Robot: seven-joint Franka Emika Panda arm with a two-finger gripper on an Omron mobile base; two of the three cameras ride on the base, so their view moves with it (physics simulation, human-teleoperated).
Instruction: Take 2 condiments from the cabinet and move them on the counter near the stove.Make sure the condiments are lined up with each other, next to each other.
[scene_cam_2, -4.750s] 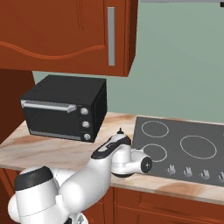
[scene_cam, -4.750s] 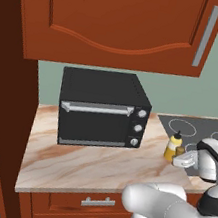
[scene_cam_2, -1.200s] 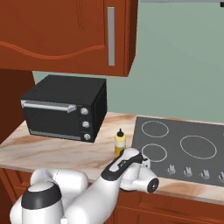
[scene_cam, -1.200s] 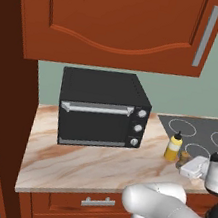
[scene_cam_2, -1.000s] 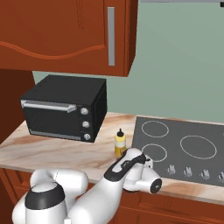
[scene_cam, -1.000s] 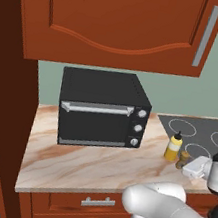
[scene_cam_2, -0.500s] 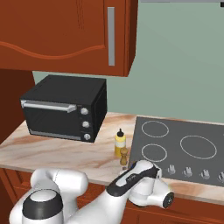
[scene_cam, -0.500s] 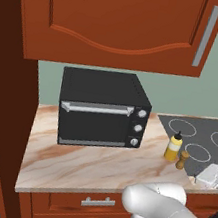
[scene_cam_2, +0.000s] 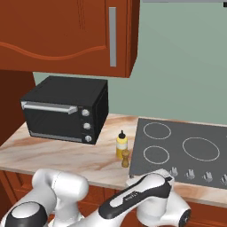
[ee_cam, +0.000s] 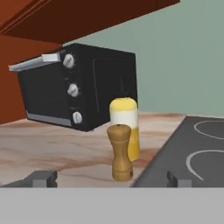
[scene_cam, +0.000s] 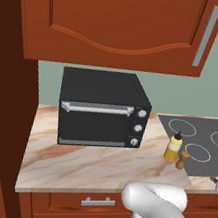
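The yellow squeeze bottle (scene_cam: 174,147) (scene_cam_2: 121,145) (ee_cam: 124,111) stands on the marble counter (scene_cam: 86,165) (scene_cam_2: 53,155) at the left edge of the stove (scene_cam: 206,143) (scene_cam_2: 186,150). The wooden shaker (scene_cam: 182,160) (scene_cam_2: 126,158) (ee_cam: 120,151) stands upright right beside it, toward the counter's front. My gripper (ee_cam: 111,179) is open, low and pulled back from the shaker, with nothing between its fingertips (ee_cam: 43,177). The wall cabinet (scene_cam: 121,22) (scene_cam_2: 66,31) hangs above with its door shut.
A black toaster oven (scene_cam: 101,108) (scene_cam_2: 66,114) (ee_cam: 74,87) stands on the counter left of the condiments. My white arm (scene_cam_2: 142,195) hangs in front of the counter's edge and the drawers (scene_cam: 94,202). A tall wooden panel (scene_cam: 3,113) bounds the left.
My gripper has let go of the shaker and drawn back and down past the counter's front edge. The shaker now stands free beside the bottle.
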